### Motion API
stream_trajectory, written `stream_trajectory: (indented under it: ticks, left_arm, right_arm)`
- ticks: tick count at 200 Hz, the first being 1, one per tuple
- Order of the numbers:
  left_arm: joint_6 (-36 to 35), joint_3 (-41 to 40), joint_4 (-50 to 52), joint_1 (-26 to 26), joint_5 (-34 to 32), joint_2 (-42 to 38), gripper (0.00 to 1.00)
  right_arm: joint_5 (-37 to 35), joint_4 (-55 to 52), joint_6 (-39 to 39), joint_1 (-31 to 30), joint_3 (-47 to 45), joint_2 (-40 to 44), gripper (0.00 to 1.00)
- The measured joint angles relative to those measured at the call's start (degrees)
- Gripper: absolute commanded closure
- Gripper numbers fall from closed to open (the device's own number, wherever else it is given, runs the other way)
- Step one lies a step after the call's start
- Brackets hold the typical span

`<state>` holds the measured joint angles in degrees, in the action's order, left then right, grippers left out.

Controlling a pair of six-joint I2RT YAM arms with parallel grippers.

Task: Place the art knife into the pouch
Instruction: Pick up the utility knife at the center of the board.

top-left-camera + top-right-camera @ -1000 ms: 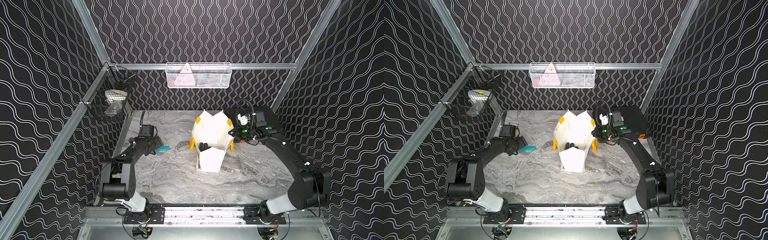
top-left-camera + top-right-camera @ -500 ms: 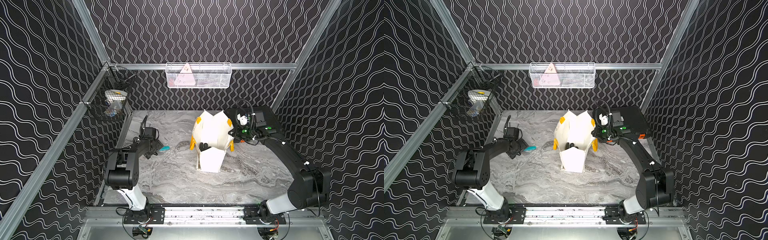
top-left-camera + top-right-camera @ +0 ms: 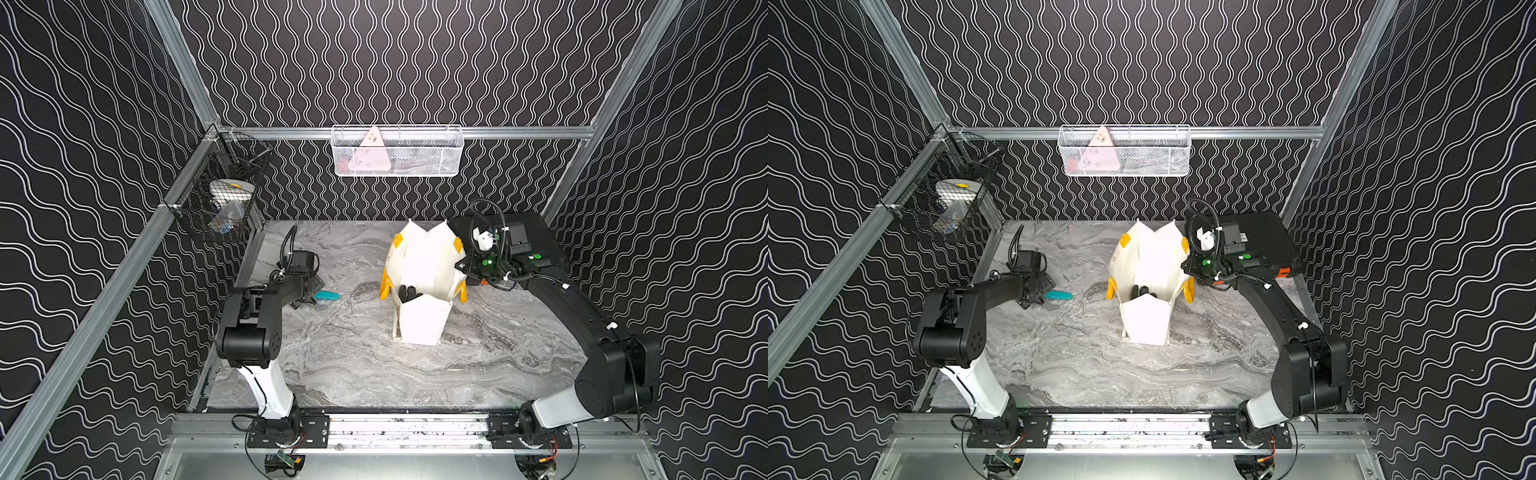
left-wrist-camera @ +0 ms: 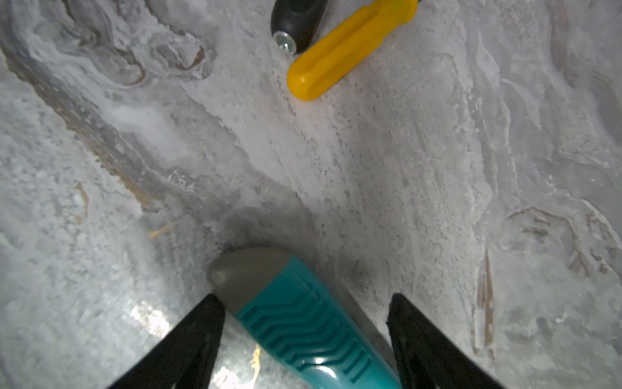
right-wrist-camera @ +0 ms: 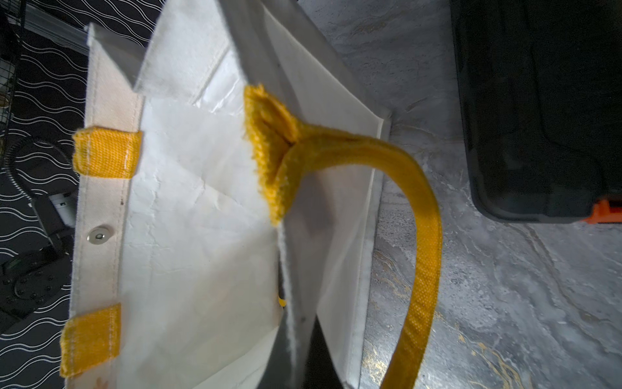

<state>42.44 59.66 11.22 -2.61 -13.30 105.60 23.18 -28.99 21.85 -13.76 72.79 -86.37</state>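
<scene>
TOOL AT THE READY: The teal-handled art knife (image 3: 327, 296) lies flat on the marbled worktop (image 3: 353, 365) at the left, well apart from the pouch (image 3: 424, 270), which stands upright and open at the centre. The left gripper (image 4: 304, 299) straddles the knife's handle, fingers spread apart on either side. The right gripper (image 3: 463, 266) is pinched together on the pouch's right rim, beside a yellow handle (image 5: 420, 235).

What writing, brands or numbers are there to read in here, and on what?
No text is legible anywhere.
A white sticker on the right arm: too small to read.
Dark marks on the pink triangle in the basket: too small to read.
The art knife and the pouch: no print seen.
</scene>
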Motion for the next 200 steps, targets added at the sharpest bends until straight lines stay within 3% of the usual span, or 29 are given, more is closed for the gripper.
stream_trajectory:
  ticks: [65,139,177,200]
  left_arm:
    - [-4.57,7.19,4.48,6.78,-6.32,5.95,0.21]
    - [-7.69,2.56,-0.31,8.41,-6.19,3.87,0.33]
    - [-8.00,1.49,-0.57,9.33,-6.32,3.13,0.45]
    - [-8.22,1.55,-0.50,9.60,-6.25,3.21,0.67]
  right_arm:
    - [0.02,0.59,0.02,0.00,0.00,-0.57,1.00]
    - [0.00,0.74,0.00,0.00,0.00,-0.70,1.00]
    - [-0.02,0.74,0.00,0.00,0.00,-0.63,1.00]
    - [-0.07,0.76,0.00,0.00,-0.04,-0.61,1.00]
